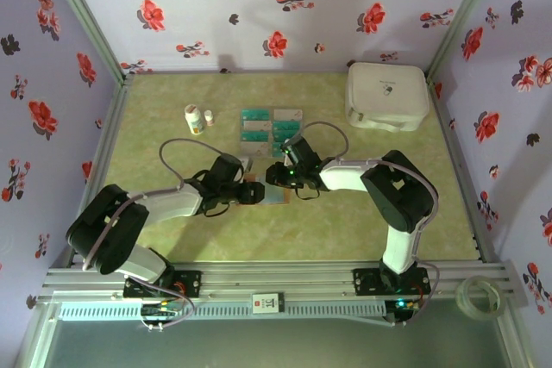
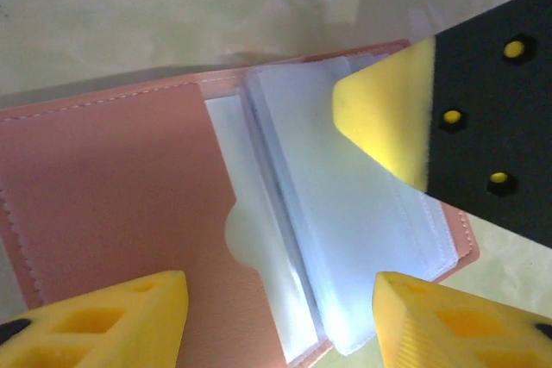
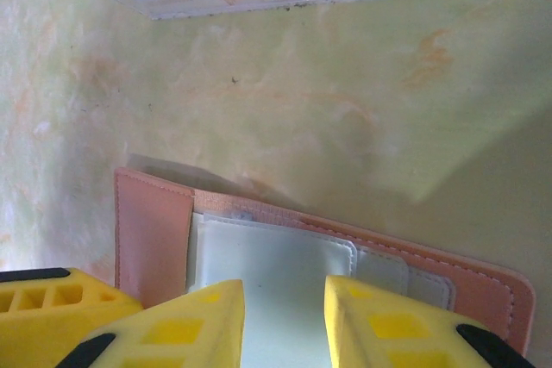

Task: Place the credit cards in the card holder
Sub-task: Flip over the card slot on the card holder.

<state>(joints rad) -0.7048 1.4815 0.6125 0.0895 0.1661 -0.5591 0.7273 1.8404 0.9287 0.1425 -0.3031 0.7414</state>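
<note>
Left wrist: left pincer (image 2: 278, 286) is released, jaws standing wide over the open card holder (image 2: 121, 178); can't tell if it's touching. Right pincer (image 3: 283, 286) is sitting at its 1 o'clock, jaws narrowly apart, nothing clamped, tips hovering over the clear sleeves (image 2: 345, 230). Top external: holder is lying mid worktop (image 1: 345, 221) between both pincers. Credit cards (image 1: 272, 125) are lying in rows at its 12 o'clock, bottles (image 1: 195, 118) at 10, white case (image 1: 386, 96) at 2.
</note>
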